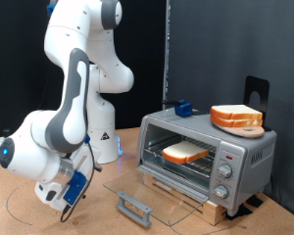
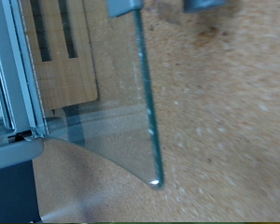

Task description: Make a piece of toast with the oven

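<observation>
The silver-grey oven (image 1: 208, 149) stands at the exterior view's right with its glass door (image 1: 147, 191) folded down flat and the grey bar handle (image 1: 134, 208) at its front edge. The piece of toast (image 1: 186, 152) lies on the wire rack inside. My gripper (image 1: 73, 191) hangs low to the left of the door, apart from the handle and empty. In the wrist view are the door's glass (image 2: 112, 112) and an edge of the oven (image 2: 9, 93).
A thicker pile of bread slices (image 1: 236, 117) sits on a wooden board on the oven's top. A blue object (image 1: 182, 108) lies on the oven's top, near its back edge. The oven rests on a wooden base (image 1: 201, 203) (image 2: 70, 56). A black curtain hangs behind. The table (image 1: 108, 220) is brown cork.
</observation>
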Available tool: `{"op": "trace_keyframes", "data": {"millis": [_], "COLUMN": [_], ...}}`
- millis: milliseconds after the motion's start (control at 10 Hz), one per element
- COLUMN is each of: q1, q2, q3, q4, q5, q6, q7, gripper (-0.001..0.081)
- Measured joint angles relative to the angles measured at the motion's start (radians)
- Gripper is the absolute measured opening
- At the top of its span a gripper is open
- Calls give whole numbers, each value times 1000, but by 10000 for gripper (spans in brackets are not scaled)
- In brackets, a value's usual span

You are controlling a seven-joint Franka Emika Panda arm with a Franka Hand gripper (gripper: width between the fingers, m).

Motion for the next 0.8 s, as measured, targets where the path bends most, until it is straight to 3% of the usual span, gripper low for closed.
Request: {"op": "trace_keyframes", "data": {"millis": [600, 800], "q1": [40, 40], "q2": [-15, -48], "q3": [90, 101], "q4": [-120, -141], "q5": [62, 69], "q6": [55, -14], "q7": [-9, -40], "gripper": [807, 807]}}
